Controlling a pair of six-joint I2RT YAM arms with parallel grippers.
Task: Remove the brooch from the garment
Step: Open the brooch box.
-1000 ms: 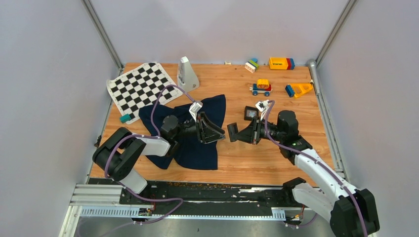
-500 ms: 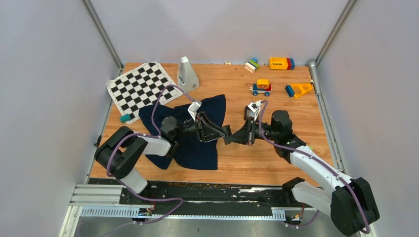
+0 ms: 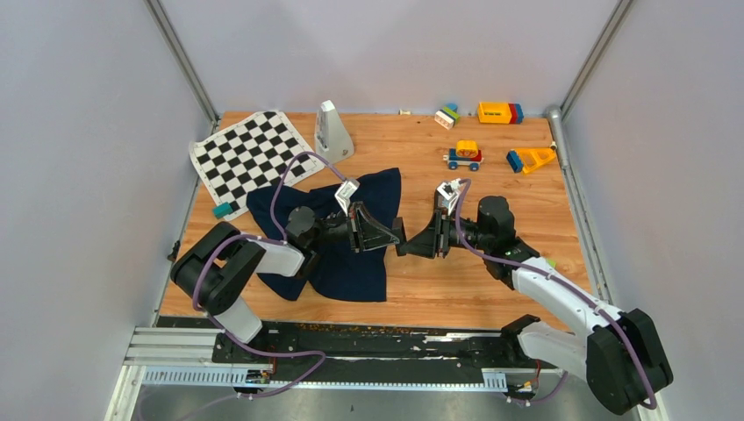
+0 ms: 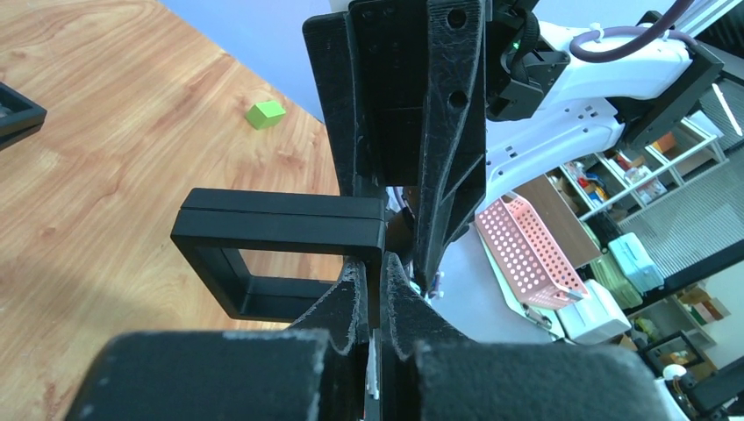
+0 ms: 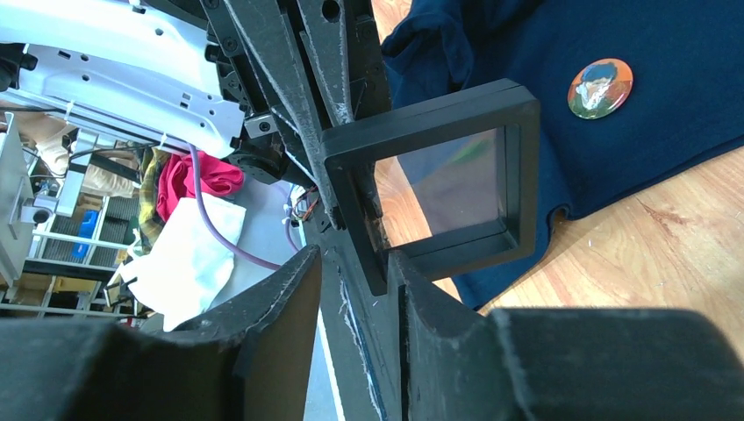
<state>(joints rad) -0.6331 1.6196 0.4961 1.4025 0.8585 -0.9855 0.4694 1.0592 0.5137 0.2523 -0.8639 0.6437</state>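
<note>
The dark navy garment lies spread on the wooden table under my left arm. The brooch, a round orange-and-green badge, sits pinned on the garment; the top view does not show it. A black square frame with a clear window hangs between the two grippers above the garment's right edge. My left gripper is shut on one side of the frame. Facing it, my right gripper stands open, its fingers either side of the frame's near corner. In the top view the left gripper and right gripper meet tip to tip.
A black-and-white chequered mat lies at the back left, a grey pyramid-shaped object beside it. Toy blocks, a toy car and an orange-and-blue piece sit at the back right. A teal block and a green cube lie near the sides.
My right arm carried the black frame leftward to the left gripper. The left gripper closed on the frame, and the right gripper's jaws came apart.
</note>
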